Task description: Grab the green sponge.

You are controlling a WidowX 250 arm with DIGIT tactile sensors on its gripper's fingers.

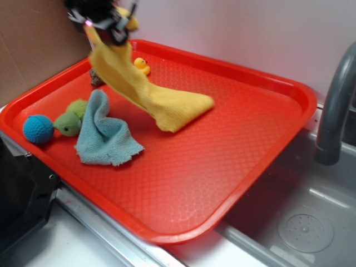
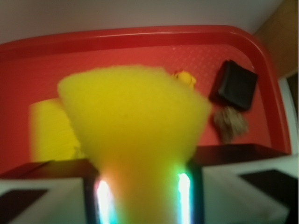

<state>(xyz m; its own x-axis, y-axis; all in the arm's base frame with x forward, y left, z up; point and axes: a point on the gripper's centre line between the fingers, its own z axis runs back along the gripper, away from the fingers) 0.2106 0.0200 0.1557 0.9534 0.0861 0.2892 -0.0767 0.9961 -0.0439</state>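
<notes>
Wrist view: claw is clamped on the yellow terry cloth, not the target. The cloth fills the lens and drapes from the lifted claw at the tray's 11 o'clock, its tail dragging near centre. No green sponge is in view on the red tray, so I'd judge this a wrong pick. The rubber duck is at 12, the blue rag, plush and ball at 9. The sink and faucet are at 3, with a white wall behind.
</notes>
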